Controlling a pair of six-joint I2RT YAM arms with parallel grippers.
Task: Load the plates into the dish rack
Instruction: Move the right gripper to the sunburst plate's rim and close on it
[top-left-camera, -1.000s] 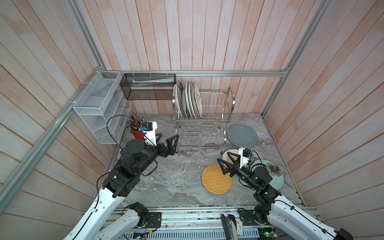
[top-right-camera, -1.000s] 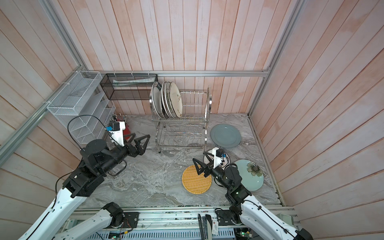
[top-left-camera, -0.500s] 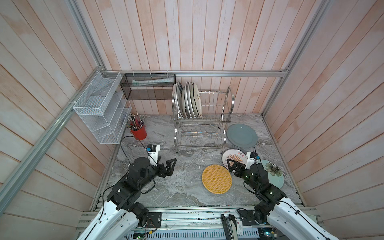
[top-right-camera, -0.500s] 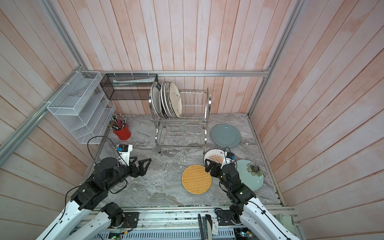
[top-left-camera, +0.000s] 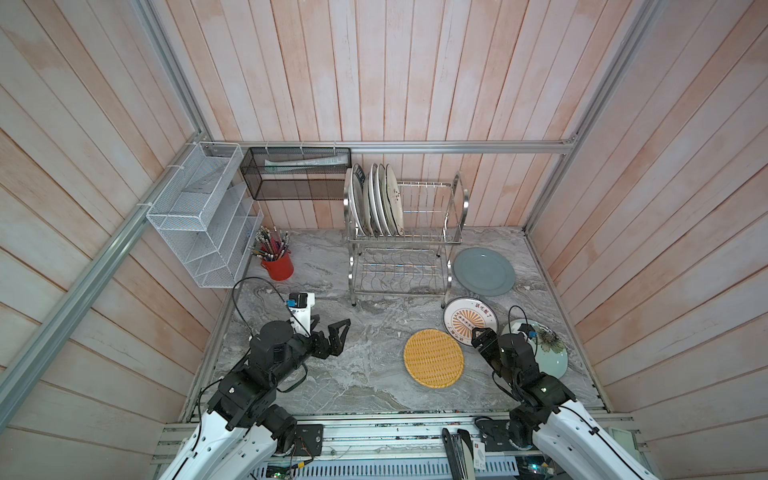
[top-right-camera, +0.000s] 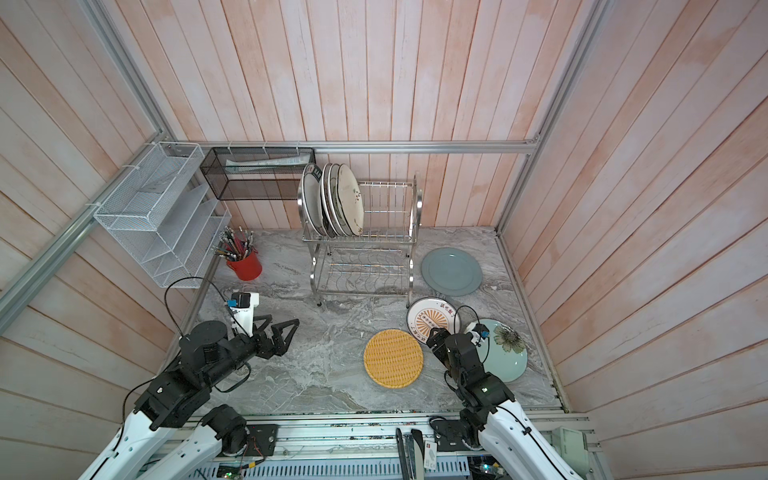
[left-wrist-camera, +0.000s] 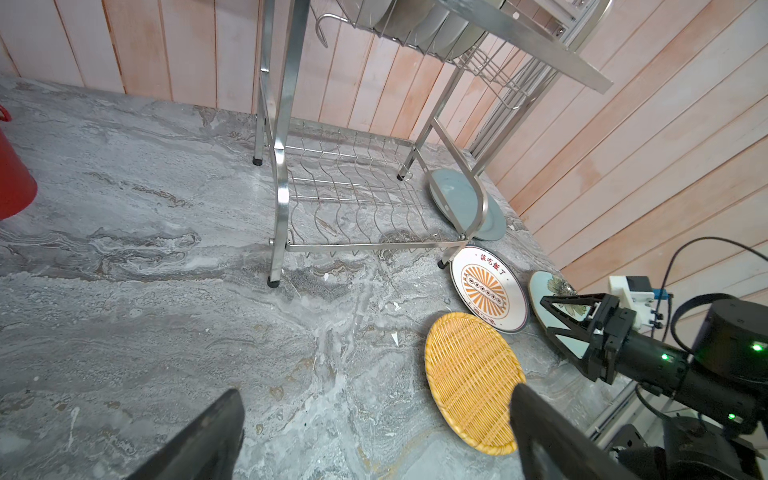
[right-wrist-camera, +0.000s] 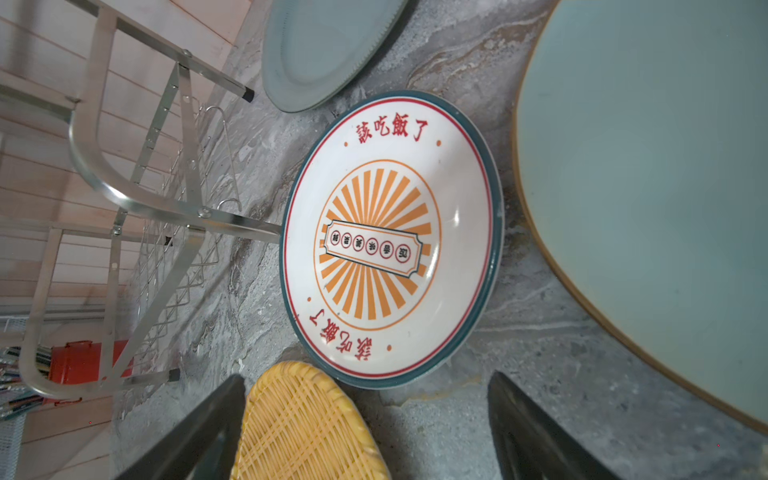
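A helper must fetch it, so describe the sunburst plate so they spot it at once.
Find the steel dish rack at the back wall; the sunburst plate lies on the marble tabletop beside its front right foot. Unlike the grey-blue plate, yellow woven plate and teal flower plate around it, it is white with orange rays and red lettering.

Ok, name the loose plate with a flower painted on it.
The pale teal plate beside the right arm; the grey-blue plate, sunburst plate and woven yellow plate carry none.
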